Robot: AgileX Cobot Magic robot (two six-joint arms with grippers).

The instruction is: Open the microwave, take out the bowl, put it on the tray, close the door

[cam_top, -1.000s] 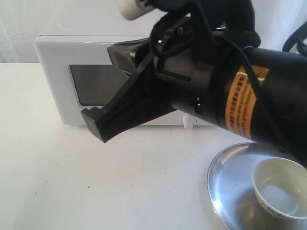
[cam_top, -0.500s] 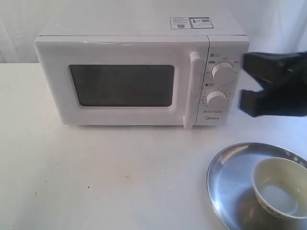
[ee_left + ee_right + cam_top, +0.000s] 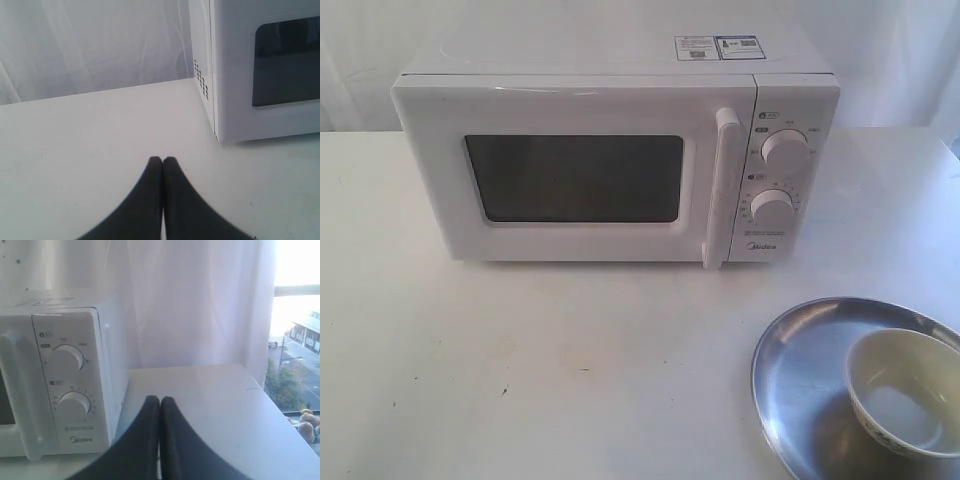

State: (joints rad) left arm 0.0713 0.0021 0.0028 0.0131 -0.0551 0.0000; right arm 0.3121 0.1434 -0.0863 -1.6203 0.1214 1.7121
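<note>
Your microwave [image 3: 610,150] stands at the back of the white tabletop [image 3: 520,370] with its door [image 3: 570,180] shut flush, dark glass facing front. The bar handle [image 3: 723,190] stands upright just beside the two dials [image 3: 785,147]. The bowl [image 3: 905,390] sits upright inside the tray [image 3: 790,390], toward the tray's right side, in the lower right of the exterior view and well apart from the microwave; the picture's edge cuts both. Your left gripper [image 3: 162,161] has its two black fingertips [image 3: 150,180] pressed together with nothing between them, and it points across bare tabletop toward the microwave's vented side wall and the near corner of the door. Your right gripper [image 3: 160,400] is likewise closed tip to tip and empty, aimed over the tabletop just beside the microwave's control panel, where both dials and the handle show. A white curtain [image 3: 200,300] hangs behind the tabletop, and a bright window [image 3: 297,340] past its edge shows a street outside.
</note>
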